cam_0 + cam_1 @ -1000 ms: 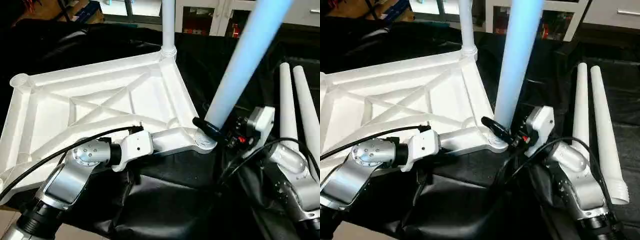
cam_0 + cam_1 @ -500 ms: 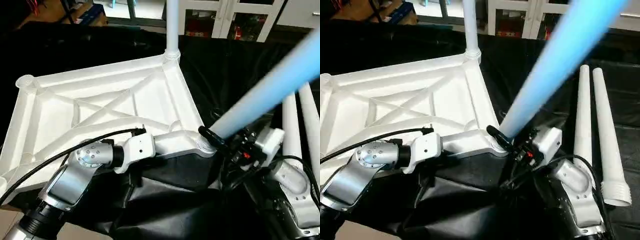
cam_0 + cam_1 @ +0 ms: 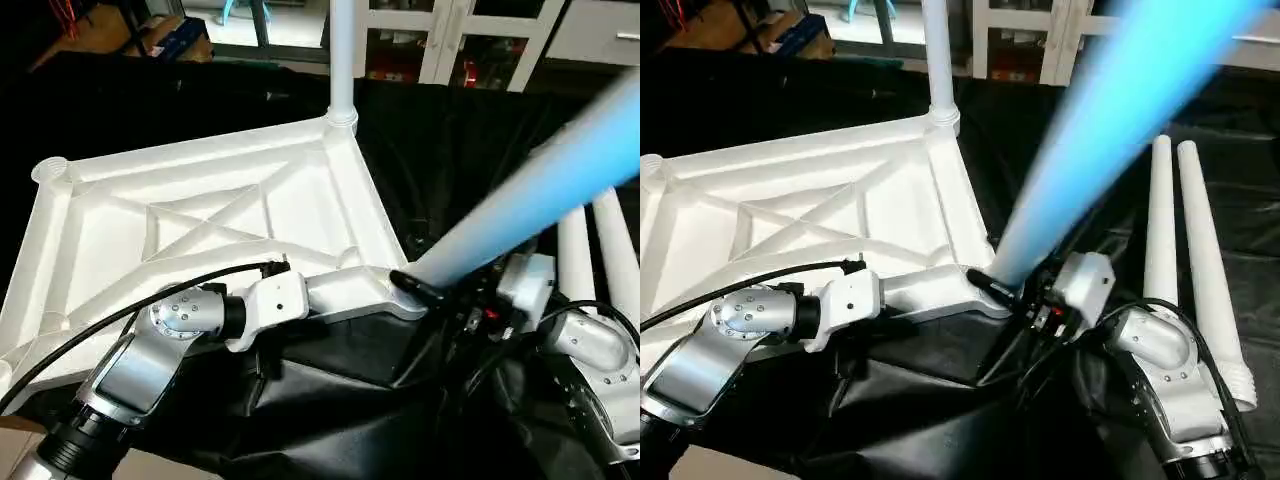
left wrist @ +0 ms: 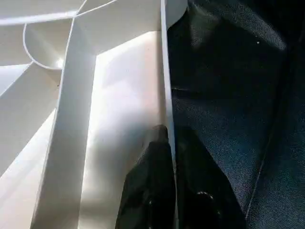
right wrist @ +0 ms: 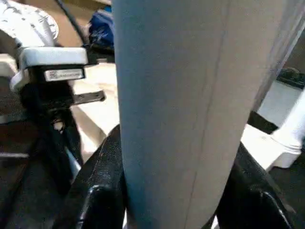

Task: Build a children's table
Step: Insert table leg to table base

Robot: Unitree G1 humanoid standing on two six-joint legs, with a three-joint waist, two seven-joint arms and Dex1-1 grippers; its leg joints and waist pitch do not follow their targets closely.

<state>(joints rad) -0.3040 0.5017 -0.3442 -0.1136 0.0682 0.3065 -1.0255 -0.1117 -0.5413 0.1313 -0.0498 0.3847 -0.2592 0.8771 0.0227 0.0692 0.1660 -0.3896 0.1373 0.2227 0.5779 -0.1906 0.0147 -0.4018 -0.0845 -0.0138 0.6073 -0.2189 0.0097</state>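
The children's table lies upside down: its white tabletop [image 3: 120, 235] shows the X-ribbed underside. One white leg [image 3: 341, 50] stands upright in the far corner socket. My right gripper [image 3: 413, 286] is shut on a second leg [image 3: 540, 185], which leans steeply to the right with its lower end at the near right corner socket [image 3: 398, 293]. In the right wrist view that leg [image 5: 181, 105] fills the gap between the black fingers [image 5: 100, 191]. My left gripper [image 4: 170, 134] is shut on the tabletop's thin near rim [image 4: 166, 86], one finger on each side.
Two loose white legs [image 3: 1185, 230] lie side by side on the black cloth [image 3: 330, 400] to the right. Cables [image 3: 150, 300] run along my left forearm. White cabinets [image 3: 470, 35] stand beyond the work table.
The leg in my right gripper has swung from nearly upright to a steep lean to the right, its foot staying at the corner socket. My left gripper kept its hold. The camera shifted slightly.
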